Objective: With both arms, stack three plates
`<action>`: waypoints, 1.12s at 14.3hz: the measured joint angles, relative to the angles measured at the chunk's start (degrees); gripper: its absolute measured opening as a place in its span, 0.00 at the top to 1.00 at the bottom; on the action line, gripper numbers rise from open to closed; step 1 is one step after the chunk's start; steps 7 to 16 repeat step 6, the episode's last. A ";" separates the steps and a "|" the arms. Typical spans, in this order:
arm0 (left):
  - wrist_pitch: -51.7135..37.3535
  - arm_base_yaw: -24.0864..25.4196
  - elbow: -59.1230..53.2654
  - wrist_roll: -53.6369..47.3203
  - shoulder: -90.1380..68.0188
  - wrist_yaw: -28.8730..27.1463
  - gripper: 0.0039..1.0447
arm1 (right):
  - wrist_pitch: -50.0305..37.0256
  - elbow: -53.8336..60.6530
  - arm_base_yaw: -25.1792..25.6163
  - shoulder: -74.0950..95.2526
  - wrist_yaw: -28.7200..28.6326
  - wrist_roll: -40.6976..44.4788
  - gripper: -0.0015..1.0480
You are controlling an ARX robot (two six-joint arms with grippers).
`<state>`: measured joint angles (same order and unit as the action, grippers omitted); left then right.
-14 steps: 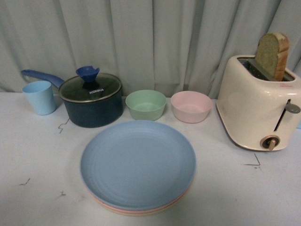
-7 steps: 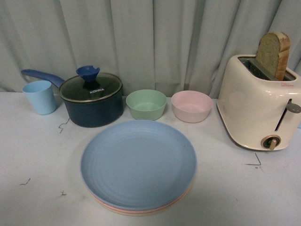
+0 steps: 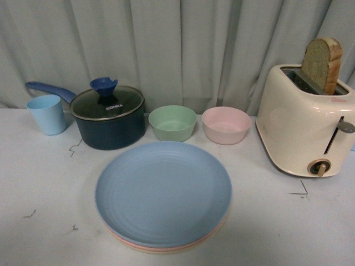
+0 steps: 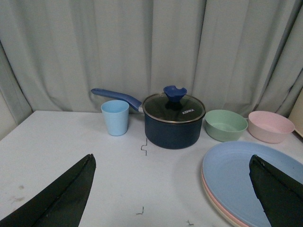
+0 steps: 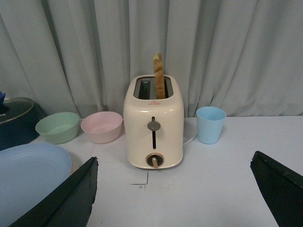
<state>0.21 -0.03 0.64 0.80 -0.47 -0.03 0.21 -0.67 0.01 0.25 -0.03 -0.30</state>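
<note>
- The glass lid of the dark blue saucepan (image 3: 109,123) carries the white word "KONKA"; no other writing can be read.
- The three plates are stacked at the table's near centre: the light blue plate (image 3: 163,192) on top, pink and cream rims showing beneath it.
- Behind the stack stand a green bowl (image 3: 172,122) and a pink bowl (image 3: 226,125).
- A blue cup (image 3: 46,114) sits left of the saucepan.
- The cream toaster (image 3: 305,128) holds a bread slice (image 3: 320,64).
- Left gripper (image 4: 173,189) and right gripper (image 5: 175,191) both gape wide, empty.
</note>
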 joint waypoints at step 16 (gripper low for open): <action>0.00 0.00 0.00 0.00 0.00 0.00 0.06 | 0.00 0.00 0.00 0.00 0.00 0.00 0.06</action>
